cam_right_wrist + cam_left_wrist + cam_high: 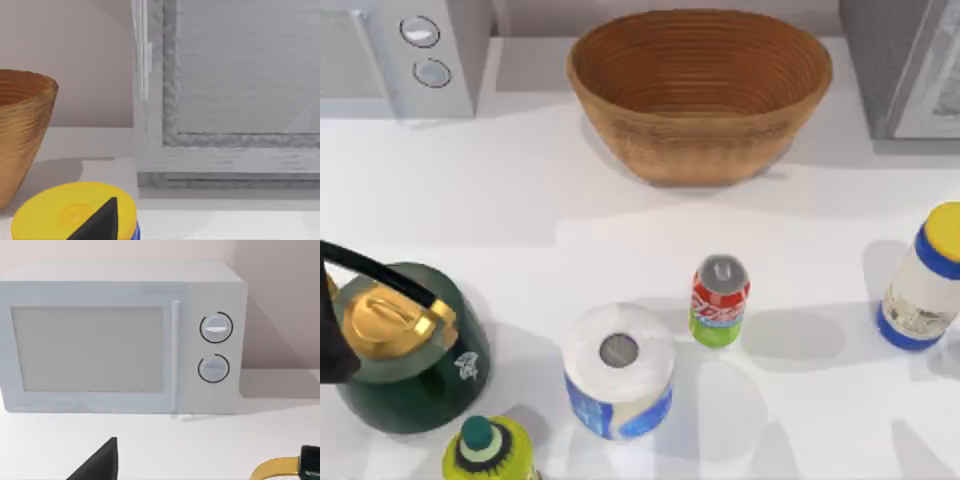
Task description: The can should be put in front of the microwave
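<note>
The can (719, 300), red above a lime-green band with a silver top, stands upright right of the table's middle, with nothing touching it. The microwave (400, 50) is at the back left; the left wrist view faces its door and two round knobs (215, 347). A dark part of my left gripper (100, 462) shows low in that view, and at the table's left edge (328, 345) beside the kettle. A dark part of my right gripper (100, 222) sits just above the jar's yellow cap (70, 212), far right of the can.
A white-and-blue paper roll (619, 372) stands just left of the can. A green kettle (405, 345) with a gold lid is front left, a yellow-green bottle (490, 452) at the front edge. A woven basket (700, 90) sits back centre, a darker grey appliance (905, 65) back right, a yellow-capped jar (925, 280) at right.
</note>
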Robot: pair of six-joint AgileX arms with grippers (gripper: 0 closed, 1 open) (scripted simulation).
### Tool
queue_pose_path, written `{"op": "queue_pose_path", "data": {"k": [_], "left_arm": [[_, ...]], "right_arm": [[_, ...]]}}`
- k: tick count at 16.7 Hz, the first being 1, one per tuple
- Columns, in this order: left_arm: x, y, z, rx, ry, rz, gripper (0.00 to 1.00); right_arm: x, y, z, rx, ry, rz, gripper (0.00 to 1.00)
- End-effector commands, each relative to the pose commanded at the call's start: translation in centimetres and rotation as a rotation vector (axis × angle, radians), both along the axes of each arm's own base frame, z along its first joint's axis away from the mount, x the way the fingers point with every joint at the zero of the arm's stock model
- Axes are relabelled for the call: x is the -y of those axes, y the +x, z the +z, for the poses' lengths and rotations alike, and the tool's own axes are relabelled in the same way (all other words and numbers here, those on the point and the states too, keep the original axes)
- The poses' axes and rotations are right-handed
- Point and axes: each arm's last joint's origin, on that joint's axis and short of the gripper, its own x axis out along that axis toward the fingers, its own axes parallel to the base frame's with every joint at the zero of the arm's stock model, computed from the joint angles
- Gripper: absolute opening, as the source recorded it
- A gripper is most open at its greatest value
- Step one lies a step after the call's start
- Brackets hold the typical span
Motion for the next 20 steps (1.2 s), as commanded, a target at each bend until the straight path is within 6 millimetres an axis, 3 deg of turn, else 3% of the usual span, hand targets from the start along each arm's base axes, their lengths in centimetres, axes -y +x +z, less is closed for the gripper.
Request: {"op": "queue_pose_path", "data": {"k": [5, 11, 16, 20], "left_arm": [[0.2, 0.0, 1.2, -0.032, 0.004, -0.024, 1.0], [1.8, 1.5, 7.7, -0.252, 0.03, -0.158, 1.0], [5.3, 6.2, 14.4, -0.53, 0.09, -0.316, 1.0], [10.8, 11.8, 17.6, -0.769, 0.177, -0.442, 1.0]], "right_arm": [[0.0, 0.0, 0.0, 0.0, 0.0, 0.0, 1.0], [0.0, 0.0, 0.0, 0.0, 0.0, 0.0, 1.0], [0.0, 0.0, 0.0, 0.0, 0.0, 0.0, 1.0], [0.0, 0.0, 0.0, 0.0, 0.0, 0.0, 1.0]]}}
